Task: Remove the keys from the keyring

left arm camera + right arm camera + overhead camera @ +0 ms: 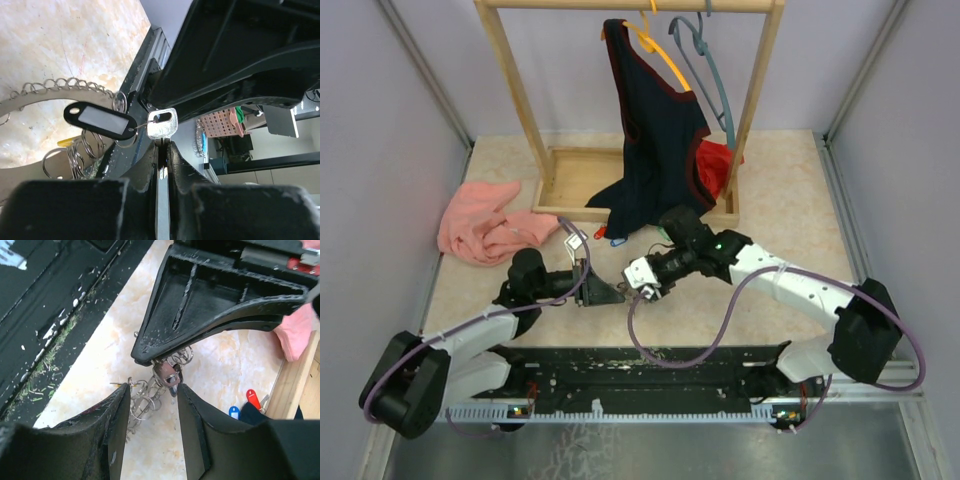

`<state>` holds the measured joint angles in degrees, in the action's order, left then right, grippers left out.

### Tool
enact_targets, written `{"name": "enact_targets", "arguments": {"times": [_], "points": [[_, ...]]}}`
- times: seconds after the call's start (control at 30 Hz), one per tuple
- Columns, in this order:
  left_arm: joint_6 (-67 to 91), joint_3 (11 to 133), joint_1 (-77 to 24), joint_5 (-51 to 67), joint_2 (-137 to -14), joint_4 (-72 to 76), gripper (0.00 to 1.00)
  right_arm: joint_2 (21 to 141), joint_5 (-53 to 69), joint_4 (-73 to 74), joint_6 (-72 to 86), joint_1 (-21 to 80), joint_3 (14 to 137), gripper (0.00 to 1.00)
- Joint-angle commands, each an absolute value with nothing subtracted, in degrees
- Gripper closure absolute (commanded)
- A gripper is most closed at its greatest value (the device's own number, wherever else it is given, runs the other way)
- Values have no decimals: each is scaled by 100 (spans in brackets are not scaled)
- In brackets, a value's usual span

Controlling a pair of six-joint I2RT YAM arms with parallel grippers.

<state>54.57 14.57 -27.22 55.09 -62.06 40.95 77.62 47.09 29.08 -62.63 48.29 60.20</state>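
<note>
Beige marbled table point(790, 200) carries pink cloth point(485, 225), wooden rack point(565, 213), red-tag key point(600, 233) & blue-tag key point(616, 241) nr rack base.

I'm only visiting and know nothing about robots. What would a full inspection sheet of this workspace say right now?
Surface: beige marbled tabletop.
Job's things: silver key, wired to a black tag, nipped in the left pincer; keyring beside it; red tag and blue tag on the table near the rack, apart from the ring.
Clutter: pink cloth, red cloth.
Pincers: left shut on the key; right pincer open, facing it.
Cables: purplish cable looping off each arm.
Surroundings: wooden rack, hangers, dark garment, plain walls.
</note>
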Motion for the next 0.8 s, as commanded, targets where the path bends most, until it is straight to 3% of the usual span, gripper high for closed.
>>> {"name": "enact_targets", "arguments": {"times": [0.0, 0.77], "points": [[5550, 1697, -2682, 5689, -6022, 4060, 100, 7509, 4345, 2520, -6583, 5010, 5908, 58], [5515, 1978, -2685, 5945, -6178, 3525, 100, 7385, 3653, 2276, -6130, 5509, 6069, 62]]}}
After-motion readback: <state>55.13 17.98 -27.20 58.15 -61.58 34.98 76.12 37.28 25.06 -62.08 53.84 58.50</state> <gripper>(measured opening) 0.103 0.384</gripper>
